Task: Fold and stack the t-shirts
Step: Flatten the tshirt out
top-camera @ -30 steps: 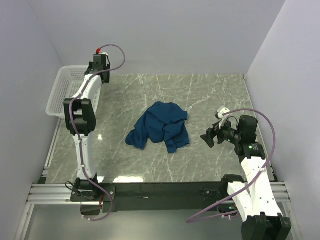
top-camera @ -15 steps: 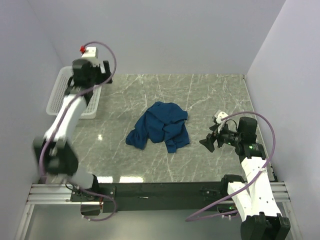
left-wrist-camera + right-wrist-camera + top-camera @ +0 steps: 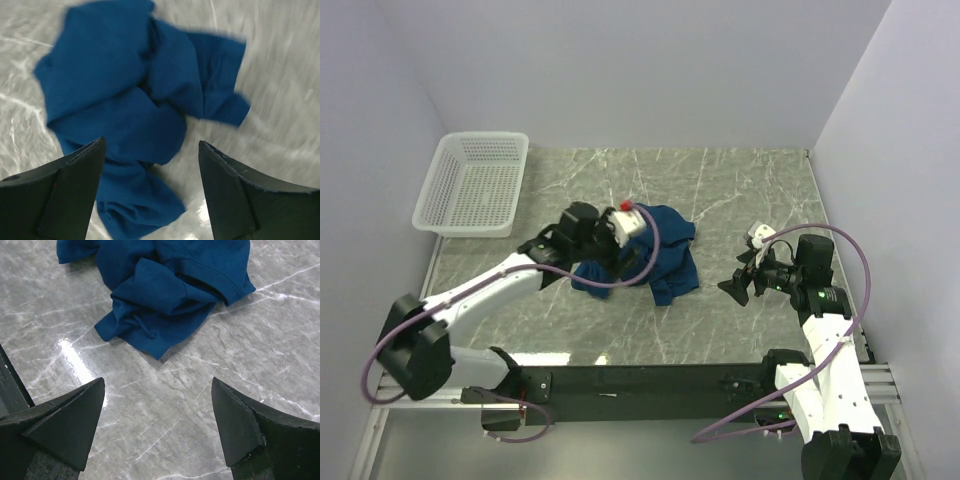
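Note:
The dark blue t-shirt (image 3: 665,245) lies crumpled in a heap at the middle of the table; its chest print is hidden. It also shows in the left wrist view (image 3: 115,75) and the right wrist view (image 3: 165,290). My left gripper (image 3: 603,258) hangs well above the heap's left part, jaws wide open and empty, with the cloth between and beyond its fingers (image 3: 151,145). My right gripper (image 3: 735,283) is open and empty, a short way right of the shirt, above bare marble (image 3: 158,382).
A white mesh basket (image 3: 475,185) stands at the back left corner. The table is grey marble (image 3: 760,190) with walls on the left, back and right. The left arm stretches across the table's left half.
The left arm has swung from up by the basket down and right to the shirt's left side. The right gripper has barely moved. The shirt lies as before.

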Robot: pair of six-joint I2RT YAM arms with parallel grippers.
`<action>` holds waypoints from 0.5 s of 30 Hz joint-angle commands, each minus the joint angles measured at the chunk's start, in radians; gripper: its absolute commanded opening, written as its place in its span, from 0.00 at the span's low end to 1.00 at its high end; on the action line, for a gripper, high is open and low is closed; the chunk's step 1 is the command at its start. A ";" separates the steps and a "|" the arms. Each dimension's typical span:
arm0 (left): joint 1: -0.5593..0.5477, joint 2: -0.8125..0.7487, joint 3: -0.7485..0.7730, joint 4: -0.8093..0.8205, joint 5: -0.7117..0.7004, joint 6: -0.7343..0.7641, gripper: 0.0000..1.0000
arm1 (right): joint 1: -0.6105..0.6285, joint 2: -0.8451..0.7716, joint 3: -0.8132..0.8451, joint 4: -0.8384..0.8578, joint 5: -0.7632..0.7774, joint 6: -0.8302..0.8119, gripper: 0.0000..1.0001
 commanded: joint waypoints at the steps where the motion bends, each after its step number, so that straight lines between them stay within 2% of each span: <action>1: -0.036 0.057 0.065 -0.025 0.012 0.320 0.79 | 0.002 -0.004 0.007 0.017 0.015 0.002 0.93; 7: -0.044 0.362 0.231 -0.077 -0.076 0.471 0.70 | 0.000 -0.010 0.005 0.017 0.017 0.000 0.93; 11: -0.047 0.456 0.304 -0.033 -0.125 0.486 0.69 | -0.001 -0.008 0.008 0.011 0.011 -0.004 0.93; 14: -0.049 0.515 0.347 -0.014 -0.158 0.490 0.64 | 0.000 -0.008 0.008 0.008 0.008 -0.007 0.93; 15: -0.050 0.529 0.358 -0.008 -0.174 0.479 0.59 | 0.000 -0.010 0.010 0.008 0.008 -0.007 0.93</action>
